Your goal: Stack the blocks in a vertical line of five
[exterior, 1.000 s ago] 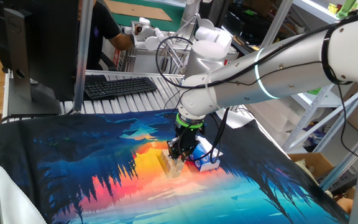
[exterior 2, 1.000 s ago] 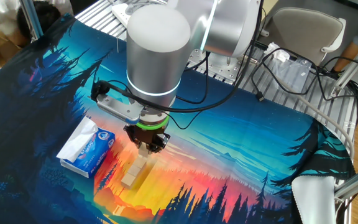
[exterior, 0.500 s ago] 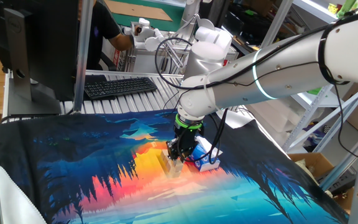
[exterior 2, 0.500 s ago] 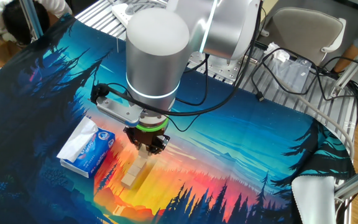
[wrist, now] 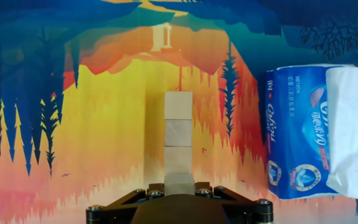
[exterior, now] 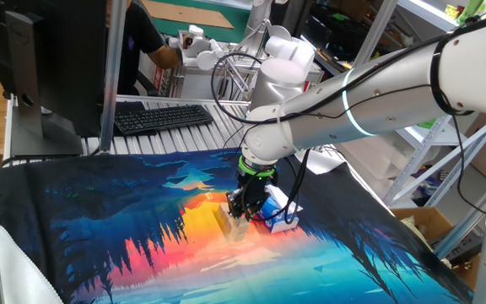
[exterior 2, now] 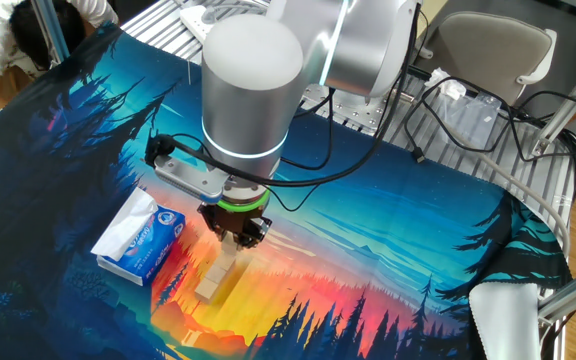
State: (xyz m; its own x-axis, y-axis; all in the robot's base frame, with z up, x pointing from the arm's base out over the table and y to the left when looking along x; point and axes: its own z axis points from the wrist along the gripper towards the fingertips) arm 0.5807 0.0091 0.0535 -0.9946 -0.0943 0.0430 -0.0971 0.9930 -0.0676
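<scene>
Three light-tan wooden blocks [wrist: 178, 132] lie end to end in a straight row on the colourful mat, running away from the hand camera. A further block [wrist: 179, 182] sits at the near end of the row, between my fingers. My gripper [wrist: 179, 188] is shut on this block, low over the mat. In the other fixed view the gripper [exterior 2: 234, 242] stands over the upper end of the row of blocks [exterior 2: 216, 277]. In one fixed view the gripper [exterior: 238, 213] hides only part of the row [exterior: 224, 221]. A fifth block does not show.
A blue-and-white tissue box [wrist: 300, 134] lies just right of the row, and it shows in the other fixed view [exterior 2: 140, 236]. A keyboard [exterior: 163, 116], a monitor [exterior: 49, 67] and a person [exterior: 150, 42] are behind the mat. Cables [exterior 2: 468, 100] run along the far side.
</scene>
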